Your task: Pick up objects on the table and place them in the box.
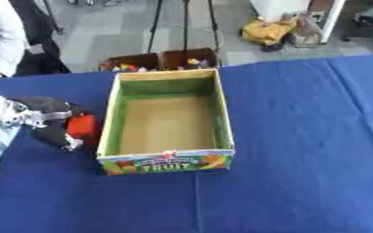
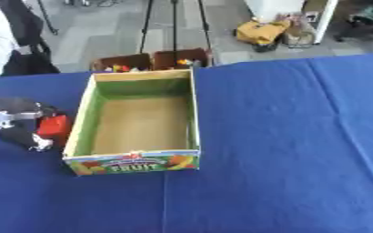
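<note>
Your left hand [image 1: 58, 125] has its fingers curled round a red block [image 1: 83, 126], gripping it just left of the box [image 1: 167, 154]. The block sits on the box side of the hand, close to the box's left wall and outside it; you cannot tell from these views whether it rests on the table [image 1: 301, 136] or is lifted off it. The box stands open to the right of the hand, its cardboard floor bare, green inside its walls, the word FRUIT on the near face. The hand comes in from the left edge, black fingers below and around the block, silver wrist behind. Blue cloth covers the table around hand and box. Past the far edge, beyond the box, two brown crates [image 1: 162, 60] stand on the floor with small coloured things inside. Your right hand shows in neither view.
</note>
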